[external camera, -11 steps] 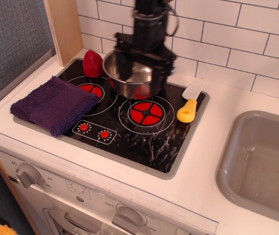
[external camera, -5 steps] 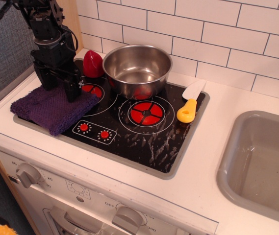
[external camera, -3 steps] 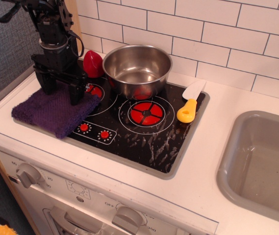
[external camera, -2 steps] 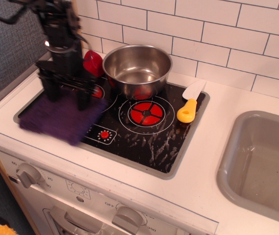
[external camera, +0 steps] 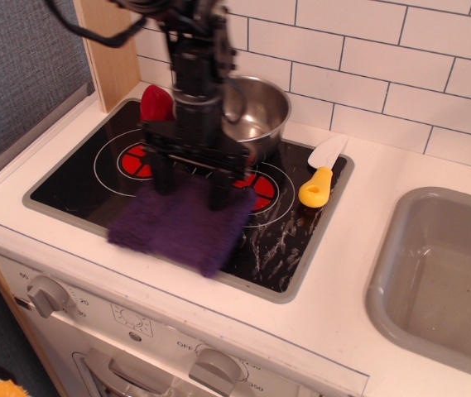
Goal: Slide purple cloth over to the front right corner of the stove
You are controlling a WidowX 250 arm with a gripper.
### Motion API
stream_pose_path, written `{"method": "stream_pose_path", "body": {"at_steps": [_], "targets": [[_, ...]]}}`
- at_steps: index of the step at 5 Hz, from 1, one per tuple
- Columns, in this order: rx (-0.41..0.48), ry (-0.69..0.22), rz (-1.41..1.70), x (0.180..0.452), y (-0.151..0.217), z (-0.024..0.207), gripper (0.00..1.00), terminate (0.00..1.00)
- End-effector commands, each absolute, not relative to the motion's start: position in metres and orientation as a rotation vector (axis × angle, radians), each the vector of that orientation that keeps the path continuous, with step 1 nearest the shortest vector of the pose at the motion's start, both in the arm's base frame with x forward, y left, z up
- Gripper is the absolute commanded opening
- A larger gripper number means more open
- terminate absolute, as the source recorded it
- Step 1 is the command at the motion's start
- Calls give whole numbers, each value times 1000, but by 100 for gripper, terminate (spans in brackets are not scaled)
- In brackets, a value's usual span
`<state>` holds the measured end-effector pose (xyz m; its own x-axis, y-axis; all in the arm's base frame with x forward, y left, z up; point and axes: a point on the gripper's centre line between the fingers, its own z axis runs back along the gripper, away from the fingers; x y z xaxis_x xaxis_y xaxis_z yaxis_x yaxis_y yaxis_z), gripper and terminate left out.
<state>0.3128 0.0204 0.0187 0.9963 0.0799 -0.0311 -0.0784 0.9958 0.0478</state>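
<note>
The purple cloth (external camera: 181, 225), dark and fuzzy, lies blurred on the front middle of the black stove (external camera: 78, 178), its front corner over the grey rim. My gripper (external camera: 189, 192) points straight down, with both fingers pressed onto the cloth's back edge. The fingers stand wide apart, one near the cloth's left back part and one near its right back part. The arm hides part of the steel pot (external camera: 256, 112) behind it.
A red object (external camera: 156, 103) sits at the stove's back left. A spatula with a yellow handle (external camera: 318, 184) lies on the stove's right edge. The grey sink (external camera: 438, 277) is to the right. The wooden post (external camera: 107, 50) stands at the back left.
My gripper came from the pot to the cloth at the stove's left end, pressed down on it, and has slid it rightward to the front middle. The left burner is uncovered now.
</note>
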Motion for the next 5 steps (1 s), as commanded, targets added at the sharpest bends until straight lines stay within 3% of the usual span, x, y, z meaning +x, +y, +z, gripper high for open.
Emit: {"method": "stream_pose_path", "body": {"at_steps": [1, 2, 3, 4, 5], "targets": [[66, 40, 62, 324, -24, 28, 100, 0], [90, 21, 81, 324, -18, 34, 100, 0], [107, -77, 59, 329, -11, 67, 100, 0], [64, -154, 29, 329, -11, 96, 100, 0], [32, -182, -19, 326, -12, 108, 100, 0]]}}
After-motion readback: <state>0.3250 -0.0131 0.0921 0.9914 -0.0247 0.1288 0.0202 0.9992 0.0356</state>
